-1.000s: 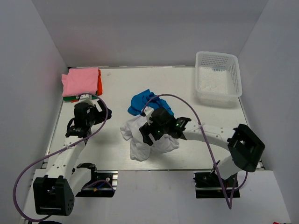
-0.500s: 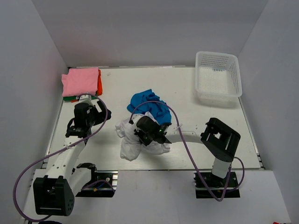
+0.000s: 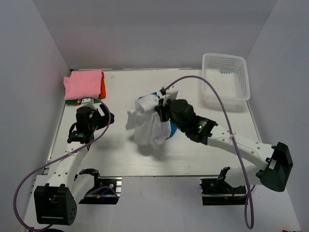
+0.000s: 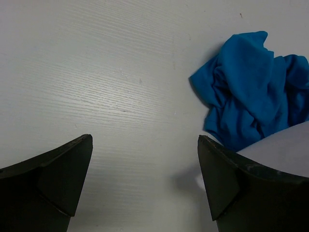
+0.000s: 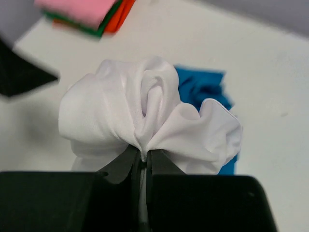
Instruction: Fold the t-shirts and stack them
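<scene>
top view: my right claw [image 3: 161,110] is pinched tight on the white t-shirt [image 3: 147,126], which is bunched up left of the white basket [image 3: 225,56]. a sliver of the blue t-shirt [image 3: 170,130] shows under it. folded stack far left of the basket: pink t-shirt [image 3: 84,84] on top, with the edges of the orange-red t-shirt [image 3: 103,87] and green t-shirt [image 3: 72,102] below. my left claw [image 3: 93,103] is also far left of the basket.

left wrist: fingers spread wide over bare table [image 4: 96,72], holding nothing. blue t-shirt crumpled on the basket side.

right wrist: fingers pressed together on a fold of the white t-shirt, blue t-shirt behind it.
</scene>
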